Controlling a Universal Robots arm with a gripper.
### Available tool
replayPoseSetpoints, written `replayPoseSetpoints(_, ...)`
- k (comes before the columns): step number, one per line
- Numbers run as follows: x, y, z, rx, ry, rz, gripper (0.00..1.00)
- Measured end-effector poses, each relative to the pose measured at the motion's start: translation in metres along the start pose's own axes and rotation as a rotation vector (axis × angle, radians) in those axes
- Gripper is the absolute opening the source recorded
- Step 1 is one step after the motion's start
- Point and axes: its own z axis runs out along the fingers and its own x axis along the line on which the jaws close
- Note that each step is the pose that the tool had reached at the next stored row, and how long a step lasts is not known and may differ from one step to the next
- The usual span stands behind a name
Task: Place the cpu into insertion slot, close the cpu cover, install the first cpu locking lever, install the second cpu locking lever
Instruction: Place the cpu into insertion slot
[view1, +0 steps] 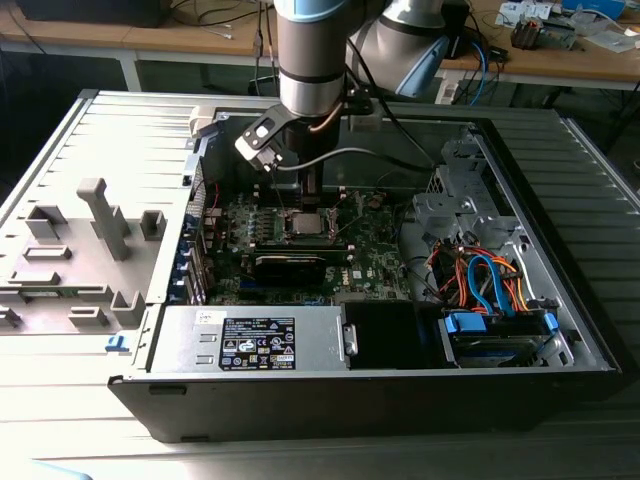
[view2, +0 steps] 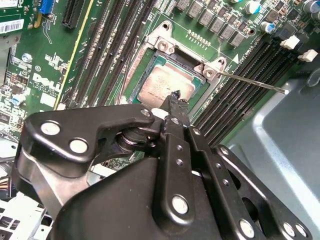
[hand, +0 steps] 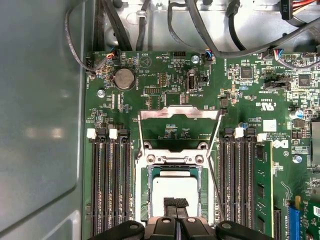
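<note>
Green circuit board (view1: 235, 235) in open pc case. Mid-board: insertion slot (hand: 145, 195), cpu (hand: 170, 185) lying flat inside, looks seated. Cpu cover (hand: 180, 113) tipped up, open. Gripper (hand: 176, 202) tips together, clamping nothing, at cpu top; contact unclear. Locking lever (view2: 252, 82) sticks out free beside slot. Judgement: seating step. Keep chip flat, edges w/in rim, light touch, no sideways drag.

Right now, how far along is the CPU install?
Done: the silver-topped square cpu lies in the dark silver-rimmed insertion slot. In hand: nothing; the shut black gripper hovers over the chip. Left: the thin silver frame cpu cover stands open, and a thin wire locking lever sticks out unlatched.
</note>
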Motion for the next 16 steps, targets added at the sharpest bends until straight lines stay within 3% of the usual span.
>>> replayPoseSetpoints(16, -0.0001, 0.0003, -0.0070, 0.0001, -0.0001, 0.000, 0.11)
